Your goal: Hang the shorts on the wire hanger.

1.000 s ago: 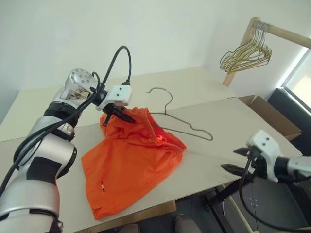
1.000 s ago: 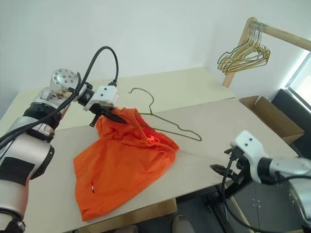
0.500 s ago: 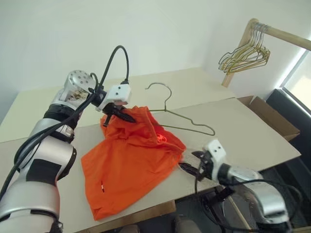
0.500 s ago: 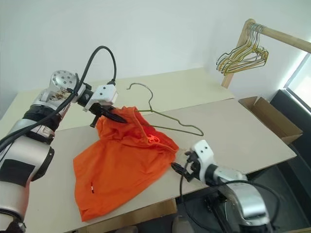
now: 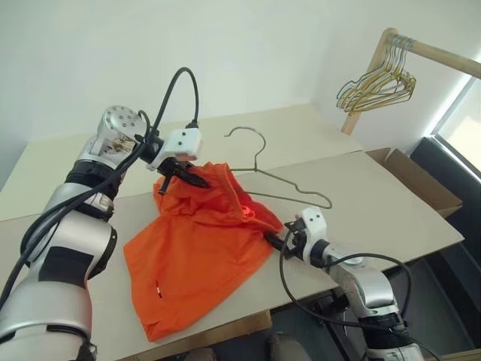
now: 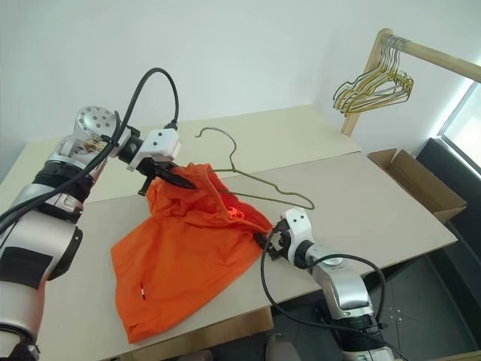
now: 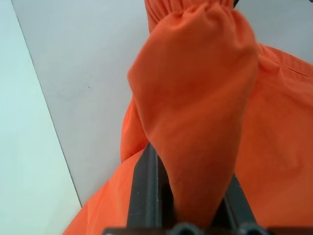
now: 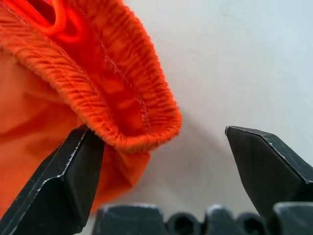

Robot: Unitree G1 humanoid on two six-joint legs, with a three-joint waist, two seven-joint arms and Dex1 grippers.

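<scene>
Your left tool (image 5: 183,174) is closed on a fold of the shorts (image 5: 199,252) and holds that corner of the waistband lifted above the desk (image 5: 376,203); in the left wrist view you see the orange fabric pinched between its two fingers (image 7: 146,191). The rest of the shorts lies spread on the desk and falls toward its near edge.

Your right tool (image 6: 264,242) stands wide, with nothing between its jaws. It is low over the desk, at the right end of the gathered waistband. In the right wrist view the folded elastic edge lies against one finger (image 8: 68,181), and the other finger is well apart from it, over bare desk. So the fabric sits off to one side of the opening, not in the middle of it.

The wire hanger (image 5: 289,195) lies flat on the desk behind the shorts, its hook pointing away from you. Its near part seems to pass under the lifted fabric, but I cannot tell how far.

The waistband runs from the left tool across to the right tool, roughly along the long bar of the hanger. I judge that the right arm is the nearer one for the free end, and that you must shift this tool toward the fabric before closing, or the jaws may catch only the edge.
</scene>
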